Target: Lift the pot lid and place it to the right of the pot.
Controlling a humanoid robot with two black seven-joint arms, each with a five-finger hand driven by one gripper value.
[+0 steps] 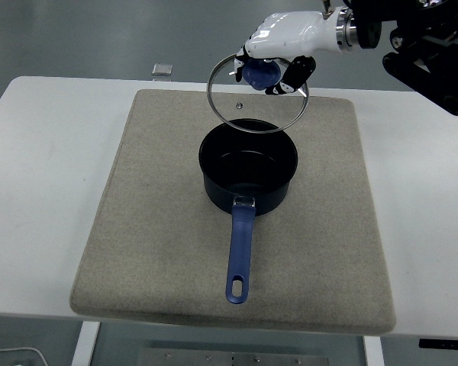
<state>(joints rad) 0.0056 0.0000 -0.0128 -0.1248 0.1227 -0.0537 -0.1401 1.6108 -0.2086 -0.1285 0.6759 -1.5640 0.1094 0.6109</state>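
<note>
Head view: right hand [278,47] clenched on lid [257,93] knob, upper centre; pot [249,169] directly below; free mat [328,206] lies on both sides of the pot.

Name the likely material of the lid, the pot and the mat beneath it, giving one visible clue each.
Lid: probably clear glass in a metal rim, since the mat shows through it; blue knob looks plastic.
Pot: dark, smooth, faintly glossy, likely coated metal; its blue handle looks plastic.
Mat: beige, matte and grainy, seemingly felt or woven fabric.
</note>
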